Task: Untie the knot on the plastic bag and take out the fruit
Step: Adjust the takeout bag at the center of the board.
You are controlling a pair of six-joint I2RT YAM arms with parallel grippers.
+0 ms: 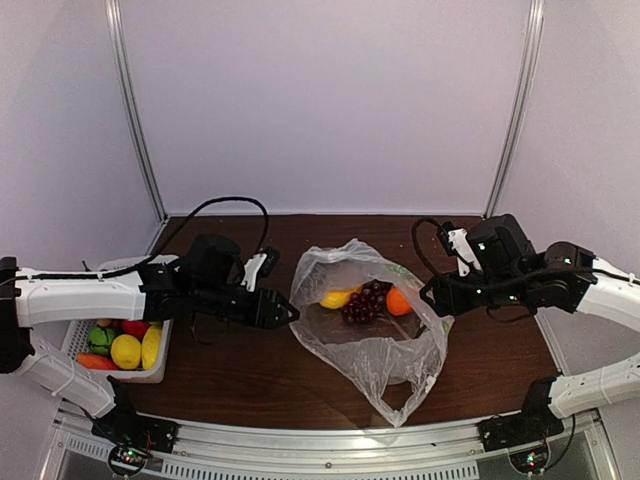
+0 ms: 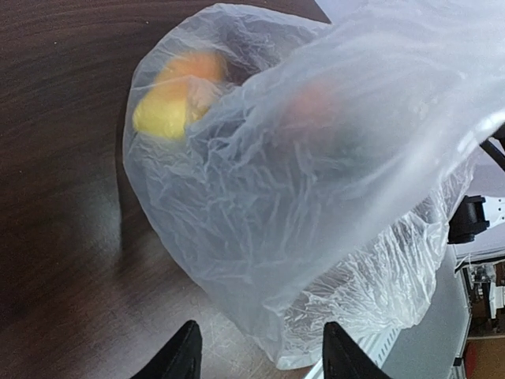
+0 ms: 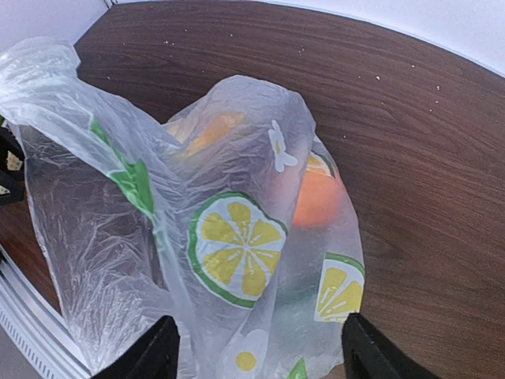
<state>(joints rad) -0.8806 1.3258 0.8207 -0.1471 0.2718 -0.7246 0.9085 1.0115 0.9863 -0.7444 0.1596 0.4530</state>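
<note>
One plastic bag (image 1: 368,358) | long axis far-to-near | tapered end nearward

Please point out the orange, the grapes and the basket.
orange (image 1: 399,301): top view, its middle.
grapes (image 1: 366,300): top view, middle of the bunch.
basket (image 1: 135,376): top view, its near wall.

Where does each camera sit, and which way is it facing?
Top external: above and behind, looking down; left arm and right arm show, left tool and right tool flanking the plastic bag.
Left wrist: on the left arm, facing the bag; own fingertips at bottom.
Right wrist: on the right arm, facing the bag's lemon-printed side; own fingertips at bottom.
Shared: all three see the bag.
</note>
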